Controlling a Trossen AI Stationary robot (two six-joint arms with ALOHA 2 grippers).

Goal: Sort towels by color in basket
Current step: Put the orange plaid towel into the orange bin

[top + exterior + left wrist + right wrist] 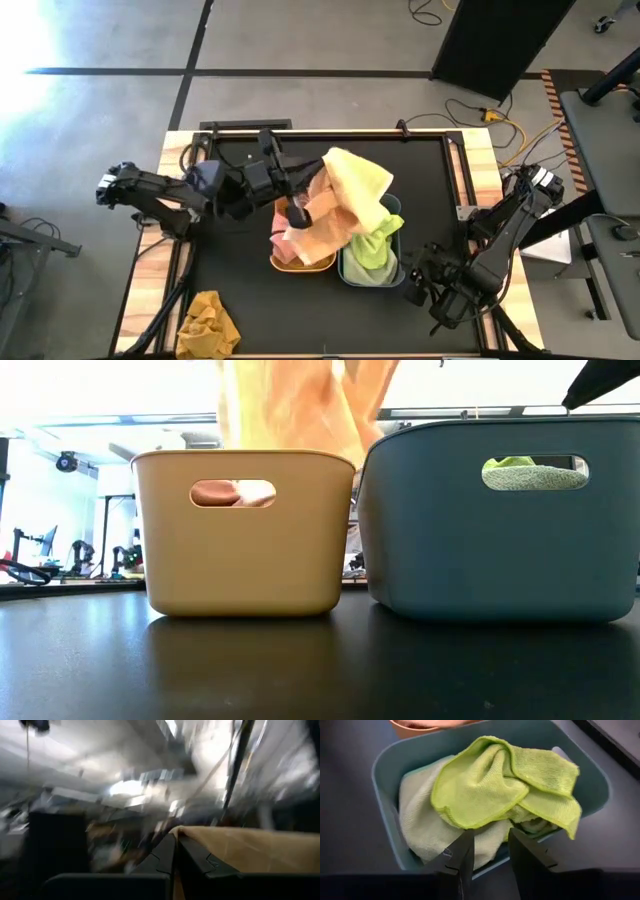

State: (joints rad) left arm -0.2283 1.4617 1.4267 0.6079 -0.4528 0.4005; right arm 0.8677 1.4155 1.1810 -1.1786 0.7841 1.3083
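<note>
At the near left corner of the table (240, 290) you will find a mustard-orange towel (207, 324) lying crumpled, well apart from both tubs. The left gripper (297, 213) is raised above the tan tub (245, 535), with its fingers closed on a salmon pink towel (318, 225) that hangs down toward that tub. A yellow part of the same towel reaches across to the blue tub (500, 520), which stands just to the right of the tan tub. The blue tub contains a lime green towel (490, 785) resting on a pale green towel (420, 825). The right gripper (418, 272) hovers beside the blue tub's near right corner, fingers parted and holding nothing.
</note>
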